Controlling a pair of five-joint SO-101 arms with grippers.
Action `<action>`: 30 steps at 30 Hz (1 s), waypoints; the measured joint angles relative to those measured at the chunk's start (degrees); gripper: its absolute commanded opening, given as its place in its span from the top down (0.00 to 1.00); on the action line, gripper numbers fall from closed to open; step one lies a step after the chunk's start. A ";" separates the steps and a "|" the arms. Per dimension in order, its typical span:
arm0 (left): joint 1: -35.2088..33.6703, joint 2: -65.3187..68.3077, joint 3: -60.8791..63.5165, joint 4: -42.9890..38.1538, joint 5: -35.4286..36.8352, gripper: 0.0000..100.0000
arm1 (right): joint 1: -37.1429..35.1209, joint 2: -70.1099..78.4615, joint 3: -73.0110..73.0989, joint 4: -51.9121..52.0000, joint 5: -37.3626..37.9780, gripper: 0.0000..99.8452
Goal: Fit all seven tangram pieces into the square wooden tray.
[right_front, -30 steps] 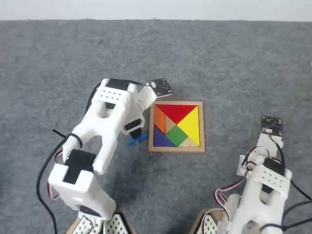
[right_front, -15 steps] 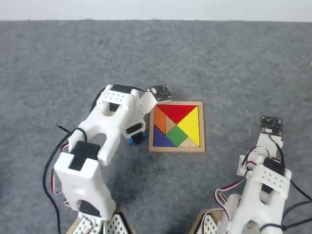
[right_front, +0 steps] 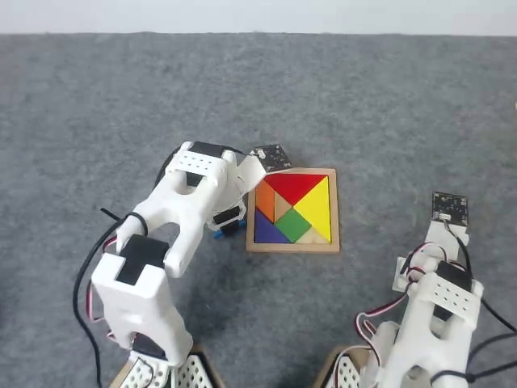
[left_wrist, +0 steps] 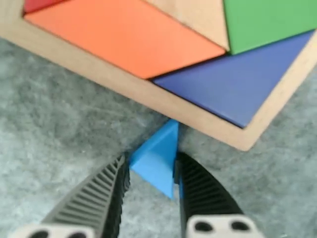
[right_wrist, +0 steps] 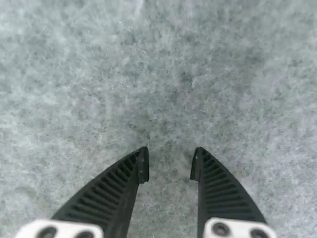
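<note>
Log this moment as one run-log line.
left gripper: shut on small blue triangular piece | square wooden tray: piece's tip at its outer rim | right gripper: open above grey carpet

The left gripper (left_wrist: 151,161) holding the blue triangle (left_wrist: 159,148) edged toward the tray (left_wrist: 198,116).

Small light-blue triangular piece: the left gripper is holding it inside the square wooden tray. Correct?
No. The left gripper does hold the small light-blue triangular piece, but outside the square wooden tray, with its tip at the tray's outer rim, over the grey carpet. The left wrist view shows this.
</note>
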State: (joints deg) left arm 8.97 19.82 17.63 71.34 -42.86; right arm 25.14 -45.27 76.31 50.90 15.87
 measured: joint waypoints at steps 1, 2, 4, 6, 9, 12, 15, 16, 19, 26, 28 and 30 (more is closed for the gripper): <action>0.00 0.00 0.00 0.00 0.00 0.98 | 0.00 0.00 0.00 0.00 0.00 0.84; 0.00 0.00 0.00 0.35 0.00 0.98 | 0.00 0.00 0.00 0.00 0.00 0.84; 0.09 0.44 -0.79 1.76 0.26 0.98 | 0.00 0.00 0.00 0.00 0.00 0.84; 0.09 0.70 -1.93 2.90 0.26 0.98 | 0.00 0.00 0.00 0.00 0.00 0.84; 0.09 0.88 -2.81 3.78 0.26 0.98 | 0.00 0.00 0.00 0.00 0.00 0.84; 0.09 0.79 -3.52 5.19 0.35 0.98 | 0.00 0.00 0.00 0.00 0.00 0.84; 0.09 -2.11 -3.96 7.38 0.35 0.98 | 0.00 0.00 0.00 0.00 0.00 0.84; -0.09 -3.08 -3.87 7.91 0.97 0.98 | 0.00 0.00 0.00 0.00 0.00 0.84; 0.09 -6.51 -3.69 9.41 1.14 0.98 | 0.00 0.00 0.00 0.00 0.00 0.84; 0.00 -11.16 -2.55 10.99 1.23 0.98 | 0.00 0.00 0.00 -0.26 0.00 0.84; 0.00 -11.16 -1.49 10.64 1.23 0.98 | 0.00 0.00 0.00 -0.35 0.00 0.84; -0.09 -11.16 0.26 8.70 1.23 0.98 | 0.00 0.00 0.00 -0.35 0.00 0.84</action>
State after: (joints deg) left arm 8.88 8.66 17.89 80.04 -41.63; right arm 25.14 -45.27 76.31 50.55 15.87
